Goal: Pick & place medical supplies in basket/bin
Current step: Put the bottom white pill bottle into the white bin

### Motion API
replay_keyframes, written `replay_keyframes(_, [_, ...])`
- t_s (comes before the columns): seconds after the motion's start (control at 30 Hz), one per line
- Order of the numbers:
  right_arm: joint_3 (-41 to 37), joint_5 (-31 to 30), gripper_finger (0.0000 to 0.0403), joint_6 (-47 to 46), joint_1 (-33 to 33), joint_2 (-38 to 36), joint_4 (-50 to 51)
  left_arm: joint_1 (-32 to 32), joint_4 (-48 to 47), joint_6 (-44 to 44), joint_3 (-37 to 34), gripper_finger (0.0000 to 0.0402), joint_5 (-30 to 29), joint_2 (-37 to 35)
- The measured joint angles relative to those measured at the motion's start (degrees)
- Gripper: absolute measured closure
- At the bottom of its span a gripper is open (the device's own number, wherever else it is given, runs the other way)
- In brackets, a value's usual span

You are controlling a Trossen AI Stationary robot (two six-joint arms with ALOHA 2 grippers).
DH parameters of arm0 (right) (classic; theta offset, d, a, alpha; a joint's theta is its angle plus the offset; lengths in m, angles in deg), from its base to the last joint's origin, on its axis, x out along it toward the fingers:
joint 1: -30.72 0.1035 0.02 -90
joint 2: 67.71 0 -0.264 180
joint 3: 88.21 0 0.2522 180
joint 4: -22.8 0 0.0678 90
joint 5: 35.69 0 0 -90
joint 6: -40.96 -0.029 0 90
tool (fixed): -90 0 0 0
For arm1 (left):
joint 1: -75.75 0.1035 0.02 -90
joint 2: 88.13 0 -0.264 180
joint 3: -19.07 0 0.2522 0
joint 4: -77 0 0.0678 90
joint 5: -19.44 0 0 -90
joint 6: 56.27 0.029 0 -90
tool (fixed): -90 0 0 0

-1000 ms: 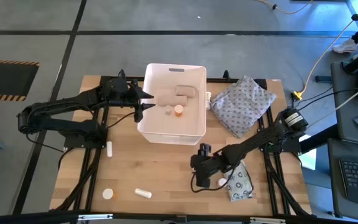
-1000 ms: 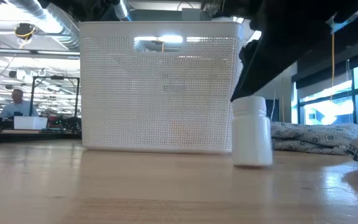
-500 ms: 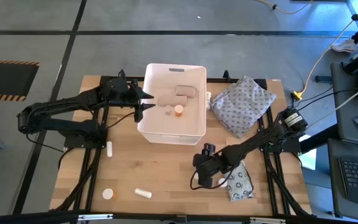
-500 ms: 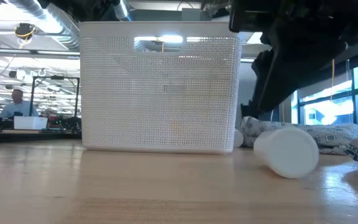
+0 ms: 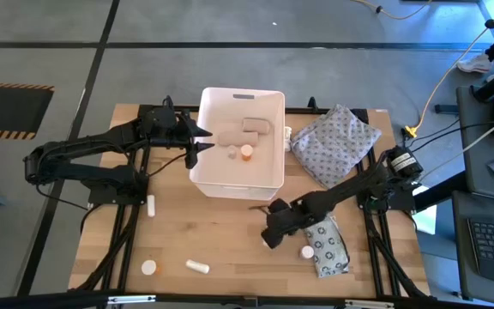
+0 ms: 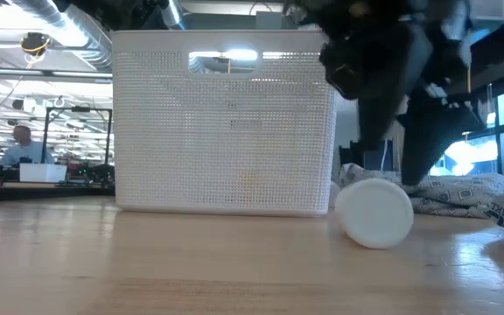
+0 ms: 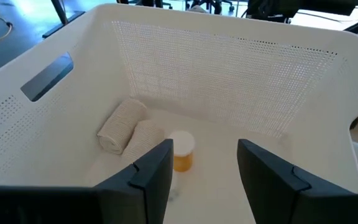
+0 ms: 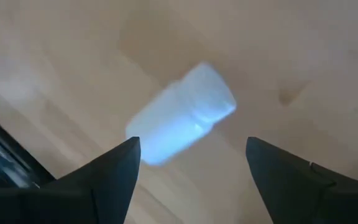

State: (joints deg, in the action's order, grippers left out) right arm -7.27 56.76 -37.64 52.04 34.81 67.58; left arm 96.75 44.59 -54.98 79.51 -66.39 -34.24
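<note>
Overhead, right pincer (image 5: 270, 239) spread wide above the counter (image 5: 221, 249), white pill bottle (image 5: 305, 252) lying just beside it, left pincer (image 5: 197, 142) half-spread over the white basket (image 5: 238, 184); low view, bottle (image 6: 374, 211) on its side; right wrist view, bottle (image 8: 182, 113) ungripped between fingers (image 8: 114, 171).

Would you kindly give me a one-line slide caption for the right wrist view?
Open right claw poised above a white pill bottle lying on its side on the wooden table.

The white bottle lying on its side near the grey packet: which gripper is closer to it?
Right. The right gripper hovers just beside the white bottle, open and empty. The left gripper is far off, at the basket rim.
</note>
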Motion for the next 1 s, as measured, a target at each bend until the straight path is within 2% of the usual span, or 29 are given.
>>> replay_keyframes(0.13, [0.00, 1.78, 0.0108, -6.59, -2.79, 0.00, -1.78, 0.00, -1.12, -0.08, 0.00, 0.0231, 0.00, 0.00])
replay_keyframes(0.3, [0.00, 2.97, 0.0108, -7.23, -4.97, 0.00, -5.69, 0.00, -4.55, 1.84, 0.00, 0.0231, -0.02, 0.00])
replay_keyframes(0.47, [0.00, 4.25, 0.0108, -11.73, -6.14, 0.00, -4.61, 0.00, -6.82, -0.94, 0.06, 0.0231, 0.48, 0.00])
replay_keyframes(0.63, [0.00, 10.63, 0.0108, -17.51, -6.81, 0.00, -3.67, 0.00, -8.34, 1.88, 0.07, 0.0231, 0.90, 0.02])
replay_keyframes(1.0, [0.00, 18.34, 0.0108, -23.70, -8.06, -0.02, -1.46, 0.00, -8.61, 3.58, 0.07, 0.0231, 0.87, 0.02])
